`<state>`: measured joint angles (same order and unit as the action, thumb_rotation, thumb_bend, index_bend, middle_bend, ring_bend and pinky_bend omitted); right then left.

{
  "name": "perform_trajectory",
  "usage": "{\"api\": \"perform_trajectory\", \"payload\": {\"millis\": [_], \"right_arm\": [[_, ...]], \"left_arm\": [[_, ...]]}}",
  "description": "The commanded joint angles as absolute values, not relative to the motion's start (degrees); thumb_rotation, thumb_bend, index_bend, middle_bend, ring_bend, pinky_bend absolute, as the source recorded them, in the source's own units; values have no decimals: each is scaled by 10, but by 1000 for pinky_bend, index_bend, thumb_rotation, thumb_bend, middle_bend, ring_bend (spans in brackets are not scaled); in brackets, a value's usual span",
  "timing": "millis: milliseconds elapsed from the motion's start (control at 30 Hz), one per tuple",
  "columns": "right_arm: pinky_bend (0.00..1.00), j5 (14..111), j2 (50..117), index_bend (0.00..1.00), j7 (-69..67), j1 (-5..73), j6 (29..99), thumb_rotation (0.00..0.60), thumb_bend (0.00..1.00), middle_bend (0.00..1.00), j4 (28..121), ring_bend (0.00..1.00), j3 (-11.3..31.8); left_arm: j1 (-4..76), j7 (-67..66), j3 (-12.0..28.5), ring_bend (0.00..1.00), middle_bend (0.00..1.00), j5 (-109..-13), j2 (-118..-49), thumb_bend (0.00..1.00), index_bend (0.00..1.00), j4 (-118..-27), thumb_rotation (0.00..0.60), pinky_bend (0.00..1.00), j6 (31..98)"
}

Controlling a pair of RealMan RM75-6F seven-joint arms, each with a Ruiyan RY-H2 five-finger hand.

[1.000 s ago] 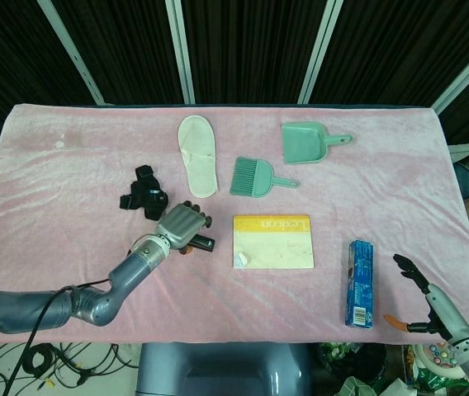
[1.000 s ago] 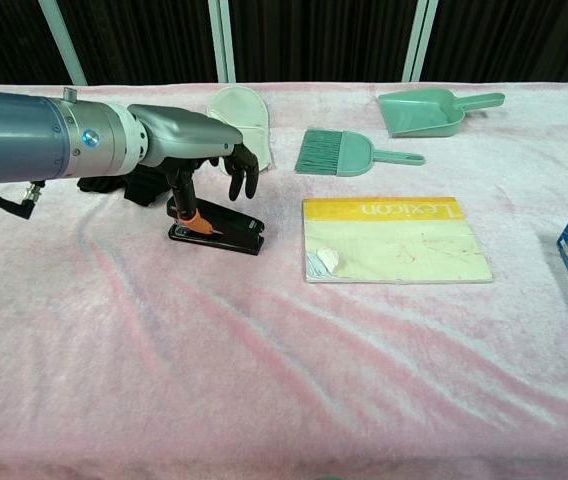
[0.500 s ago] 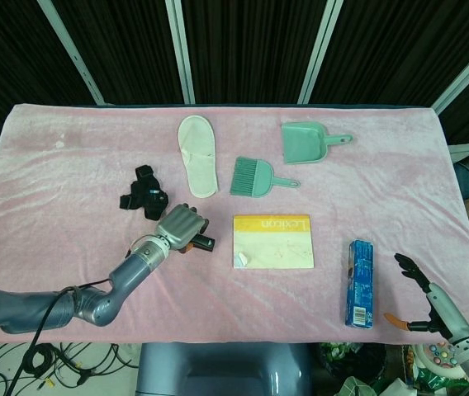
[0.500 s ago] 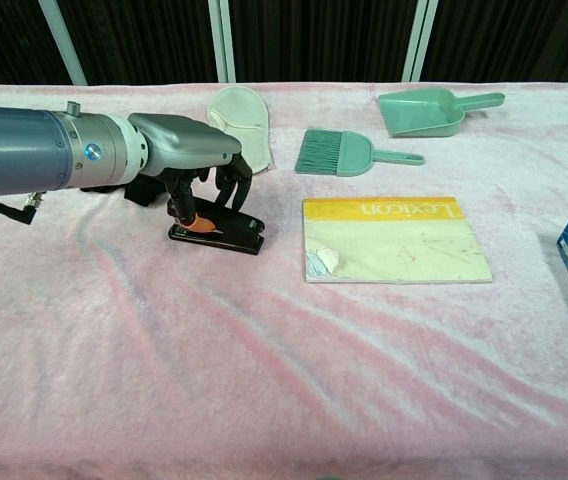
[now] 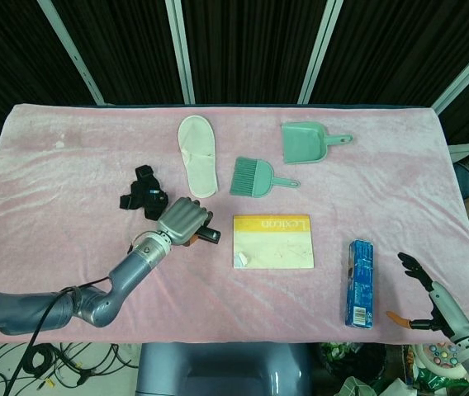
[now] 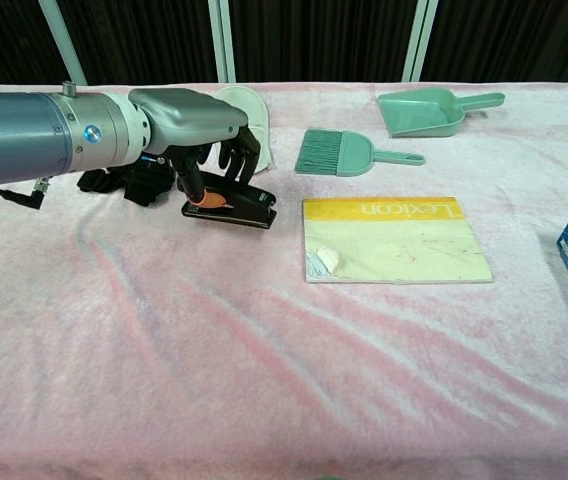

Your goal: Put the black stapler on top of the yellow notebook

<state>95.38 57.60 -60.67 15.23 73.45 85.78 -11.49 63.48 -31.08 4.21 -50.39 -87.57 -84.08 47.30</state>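
**Stapler held in left hand, left of notebook**

The table [image 5: 383, 165], covered in pink cloth, fills most of the head view. The left arm [image 5: 94, 297] enters from the lower left of that view and reaches toward centre.

The notebook [image 5: 273, 242] lies flat at centre frame, yellow band along its top edge, with a small white patch at its lower left corner. The slipper [image 5: 196, 154], white, lies in the upper centre-left. The dustpan [image 5: 305, 141] sits upper right of centre; the brush [image 5: 253, 177] lies just below and left of it, near the notebook's top edge. A blue box [image 5: 359, 283] lies right of the notebook, near the lower edge.

The left hand [image 6: 196, 130] is clamped on the stapler [image 6: 232, 203], fingers curled over its top. In the chest view the stapler sits left of the notebook, apart from it; whether it is clear of the cloth cannot be told. A black strap [image 5: 142, 192] lies just upper left of the hand.

The right hand [image 5: 433, 299] shows at the lower right corner, off the table, fingers apart and holding nothing.
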Motion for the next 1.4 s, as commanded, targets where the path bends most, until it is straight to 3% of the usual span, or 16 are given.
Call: {"api": "perform_trajectory", "payload": {"millis": [33,467,833,1400], "right_arm": [[119,952,576,11,-603,152,733,600,120,8,858,73,-113],[119,940,582,11,-584,152,713,600,121,7,859,74,-107],[119,939,579,10,-577,148,715,600,120,7,863,74,-102],[118,939,576,10,-577,142,720,600,120,8,864,73,-96]], "left_arm": [[639,-325,61,346,549,-493,-864,441,532,-870,600,443,495],[718,-412,135,346,547,-371,-945,441,543,-853,600,444,517],[775,-465,150,358,549,-290,-1023,441,548,-779,600,460,511],[790,-414,166,343,518,-323,-1104,422,525,-669,600,443,485]]}}
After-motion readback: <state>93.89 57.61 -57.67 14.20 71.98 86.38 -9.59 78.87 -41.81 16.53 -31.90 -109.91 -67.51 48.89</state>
